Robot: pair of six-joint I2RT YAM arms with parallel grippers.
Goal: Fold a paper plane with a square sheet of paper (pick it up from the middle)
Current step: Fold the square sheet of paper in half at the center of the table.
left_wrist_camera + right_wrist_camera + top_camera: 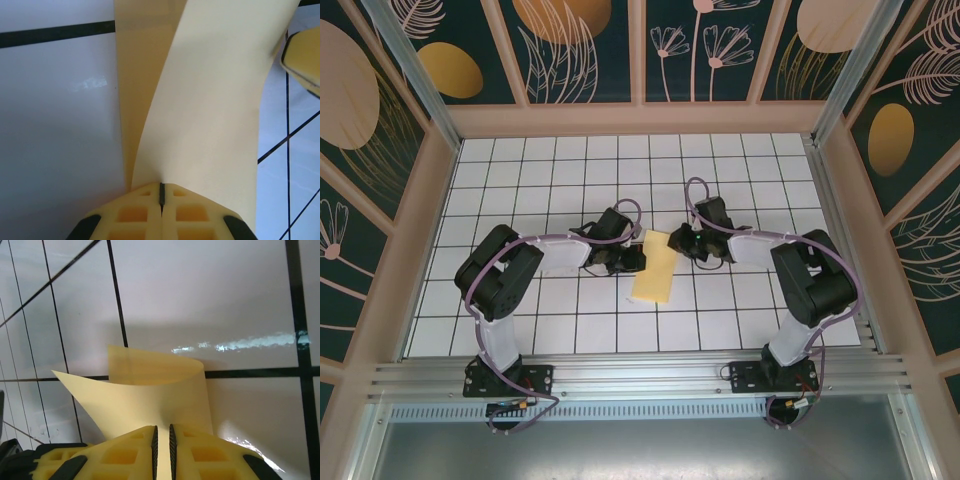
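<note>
The square sheet of paper (653,275) is yellow and lies doubled over into a narrow strip on the white grid table, between the two arms. My left gripper (640,258) is at its left edge, and in the left wrist view its jaws (161,189) are shut on the sheet (210,100), which curls up and away from them. My right gripper (673,243) is at the sheet's far right corner. In the right wrist view its jaws (162,434) are partly open around the paper (150,395), whose top layer bends over in a loop. The paper plane is out of view.
The white grid table (550,190) is fenced by pinkish walls (440,200) on the left, right and back. An aluminium rail (640,375) carrying both arm bases runs along the near edge. One right fingertip (305,55) shows at the right edge of the left wrist view.
</note>
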